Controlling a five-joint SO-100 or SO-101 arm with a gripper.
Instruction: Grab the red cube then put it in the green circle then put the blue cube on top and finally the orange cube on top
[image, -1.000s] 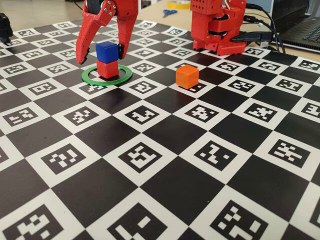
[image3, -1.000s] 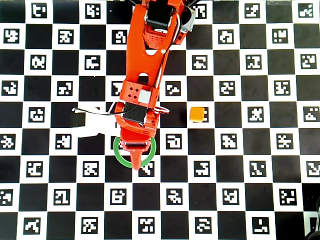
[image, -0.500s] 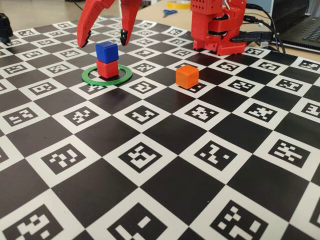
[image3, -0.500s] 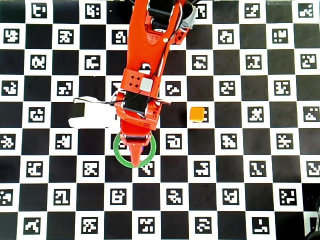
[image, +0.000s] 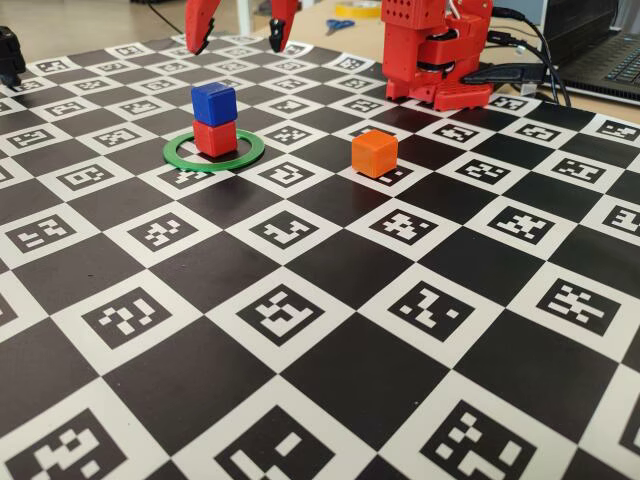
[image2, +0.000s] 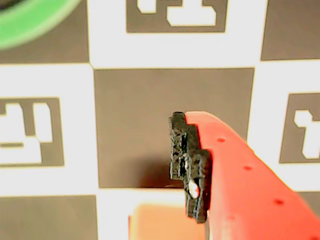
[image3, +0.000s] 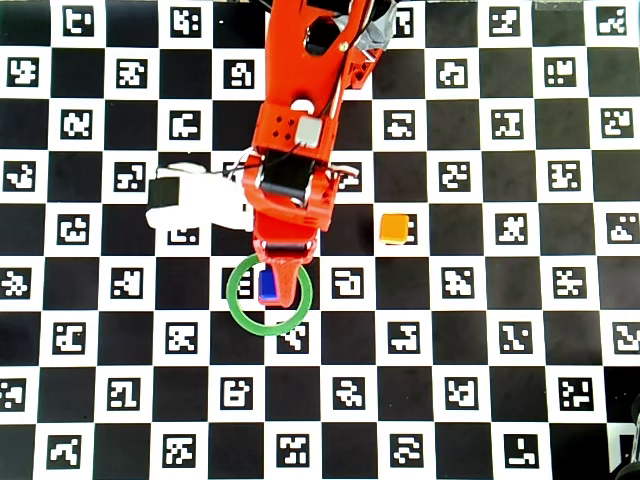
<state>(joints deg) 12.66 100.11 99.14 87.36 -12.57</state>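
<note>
Red cube (image: 215, 138) sits inside the green circle (image: 180, 156), and the blue cube (image: 214, 103) rests squarely on top of it! Orange cube (image: 375, 153) waits alone on the checkered board (image: 330, 340), off to the right in the fixed view. Gripper (image: 241, 30) hangs high above the stack, fingers spread wide, holding nothing.

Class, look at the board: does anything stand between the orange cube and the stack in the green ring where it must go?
Nothing visible does. In the fixed view only bare board lies between the orange cube and the blue cube on the red cube inside the green ring. The open gripper hangs above.
</note>
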